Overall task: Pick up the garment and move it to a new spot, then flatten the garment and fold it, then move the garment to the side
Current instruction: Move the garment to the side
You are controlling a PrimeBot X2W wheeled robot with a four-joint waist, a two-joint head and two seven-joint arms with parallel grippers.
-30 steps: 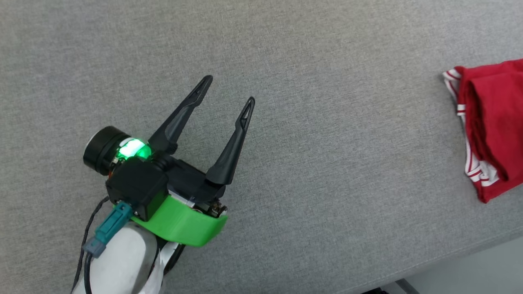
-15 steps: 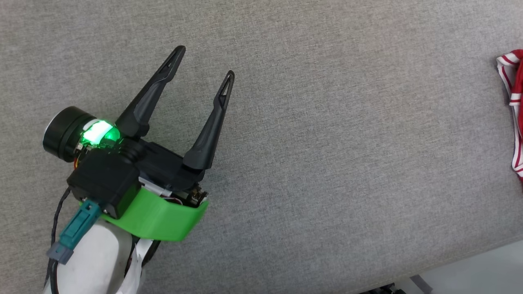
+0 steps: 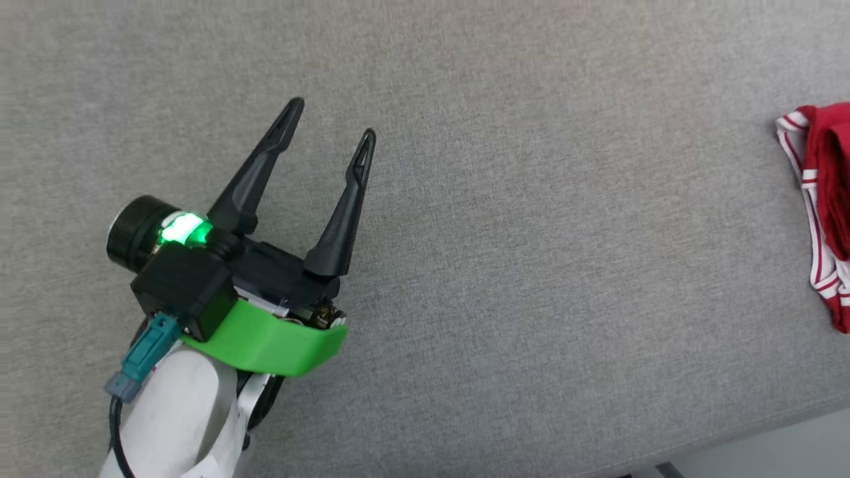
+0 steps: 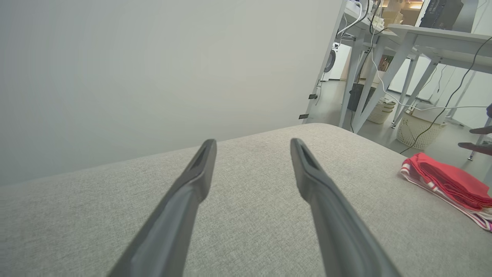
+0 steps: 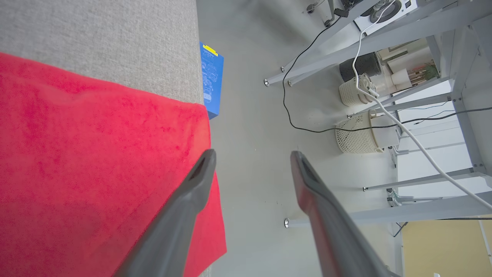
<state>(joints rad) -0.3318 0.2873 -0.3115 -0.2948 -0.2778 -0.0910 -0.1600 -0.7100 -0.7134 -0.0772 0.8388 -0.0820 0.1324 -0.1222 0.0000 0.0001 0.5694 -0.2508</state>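
Left gripper (image 3: 331, 119), fingers spread, hovers over the bare middle of the grey fabric-covered bench (image 3: 531, 265), with open room on every side. The folded red jersey garment with red-and-white striped trim (image 3: 827, 166) lies at the bench's right edge. Right gripper (image 5: 252, 153), fingers newly parted above it, holds nothing, so the final set-aside looks complete. Beyond that edge the drop to the floor is immediate.

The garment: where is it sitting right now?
The garment lies folded at the head view's far right edge, on the right end of the grey fabric surface, well clear of the open left claw. The open right claw hangs by its corner.
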